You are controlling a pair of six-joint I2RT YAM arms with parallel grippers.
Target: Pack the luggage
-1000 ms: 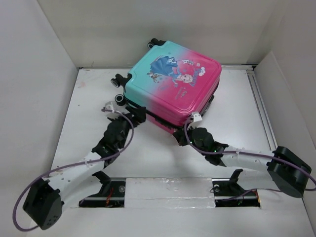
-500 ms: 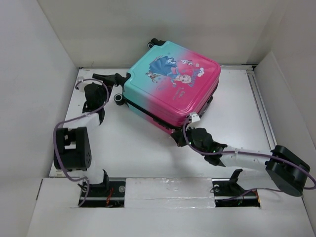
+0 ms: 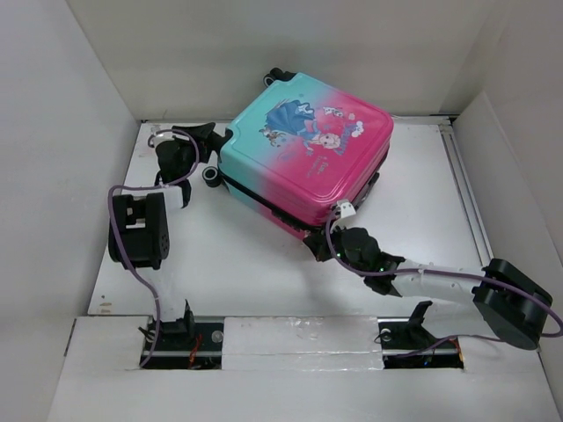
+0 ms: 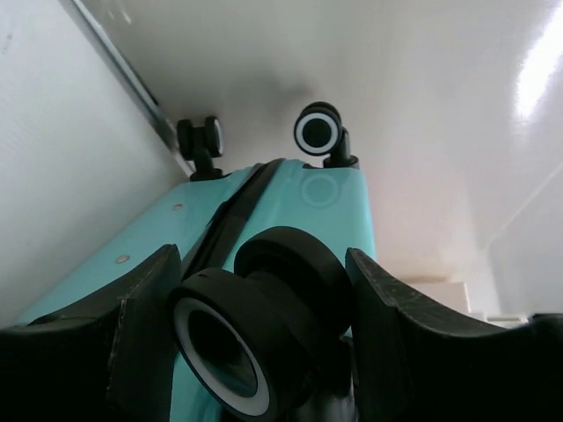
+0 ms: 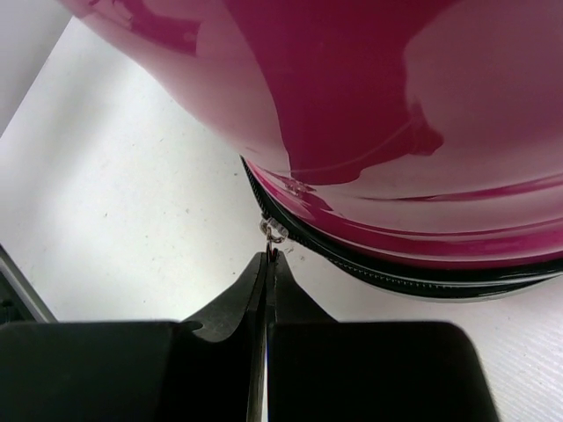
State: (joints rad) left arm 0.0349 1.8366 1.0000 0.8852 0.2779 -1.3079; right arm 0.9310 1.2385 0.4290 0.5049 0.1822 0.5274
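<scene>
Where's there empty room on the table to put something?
Free: the wide white table between suitcase and arm bases, and the strip between suitcase and right wall. Crowded: far left, where the left tool straddles a wheel, and the suitcase's near corner, where the right tool pinches the zipper pull.

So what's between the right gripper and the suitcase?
A tiny metal zipper pull, pinched by the right gripper beside the suitcase; the right wrist view shows it.
</scene>
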